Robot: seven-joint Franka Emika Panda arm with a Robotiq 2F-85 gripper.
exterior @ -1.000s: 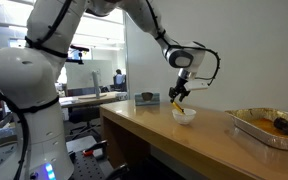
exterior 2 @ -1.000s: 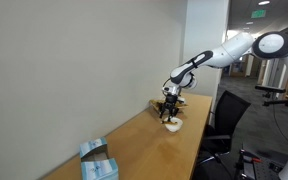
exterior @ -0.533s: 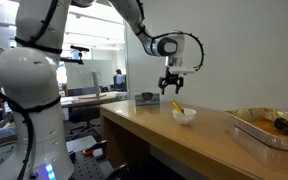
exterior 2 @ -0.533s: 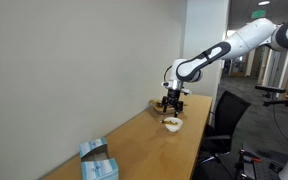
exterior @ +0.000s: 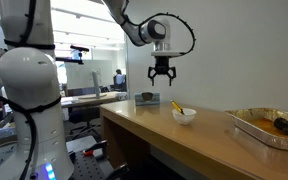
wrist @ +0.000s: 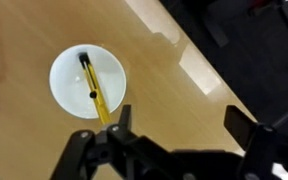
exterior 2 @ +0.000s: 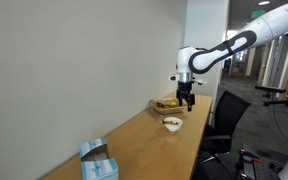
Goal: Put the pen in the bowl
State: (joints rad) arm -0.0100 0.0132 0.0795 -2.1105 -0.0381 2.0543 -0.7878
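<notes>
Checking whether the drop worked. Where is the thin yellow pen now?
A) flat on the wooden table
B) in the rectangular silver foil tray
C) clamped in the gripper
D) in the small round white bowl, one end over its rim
D: the wrist view shows the yellow pen lying in the white bowl, one end past its rim, with the gripper open and empty above.

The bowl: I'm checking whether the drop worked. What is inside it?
In the wrist view the yellow pen lies slanted in the white bowl, one end inside, the other jutting over the rim. Nothing else shows inside. The outer tip is hidden by the open gripper.
</notes>
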